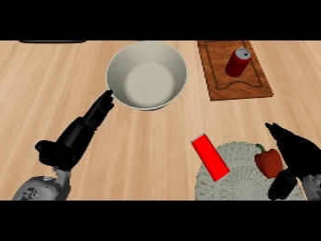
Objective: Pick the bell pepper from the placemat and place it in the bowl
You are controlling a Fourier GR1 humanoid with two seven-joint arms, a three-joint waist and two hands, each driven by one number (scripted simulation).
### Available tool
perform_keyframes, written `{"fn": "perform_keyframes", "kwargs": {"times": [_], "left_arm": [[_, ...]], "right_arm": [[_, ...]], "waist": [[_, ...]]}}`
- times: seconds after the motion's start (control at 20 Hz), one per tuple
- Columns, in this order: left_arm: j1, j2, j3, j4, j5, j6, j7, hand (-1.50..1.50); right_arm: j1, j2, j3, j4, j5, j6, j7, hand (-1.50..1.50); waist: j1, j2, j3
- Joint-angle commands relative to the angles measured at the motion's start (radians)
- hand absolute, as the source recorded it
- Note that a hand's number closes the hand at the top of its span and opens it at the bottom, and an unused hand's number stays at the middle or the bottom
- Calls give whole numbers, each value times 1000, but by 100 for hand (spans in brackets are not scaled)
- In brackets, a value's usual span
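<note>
- Right hand (303,157), lower right of the frame: fingers curved beside the bell pepper (268,161) on the placemat (239,181); grip cannot be told.
- Left hand (86,124), lower left: fingers straight, tips at the bowl (147,75) rim.

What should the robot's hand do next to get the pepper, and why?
Probably curl the right hand round the red bell pepper. The hand sits right beside the pepper on the pale woven placemat, apparently not yet gripping it, and the white round bowl holds nothing.

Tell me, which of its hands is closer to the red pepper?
The right hand. It sits right beside the pepper on the mat, fingers curved around its far side. The left hand is across the counter, fingertips by the bowl.
</note>
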Motion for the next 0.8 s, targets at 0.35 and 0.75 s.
{"fn": "perform_keyframes", "kwargs": {"times": [0.35, 0.75], "left_arm": [[94, -60, -5, 18, -92, -35, -92, 0], [37, -58, 96, -14, -75, -104, 9, 0]], "right_arm": [[52, 89, -99, 144, 116, 31, -137, -150], [35, 196, -176, 188, 201, 66, -199, -150]], "waist": [[2, 1, 0], [0, 0, 0]]}}
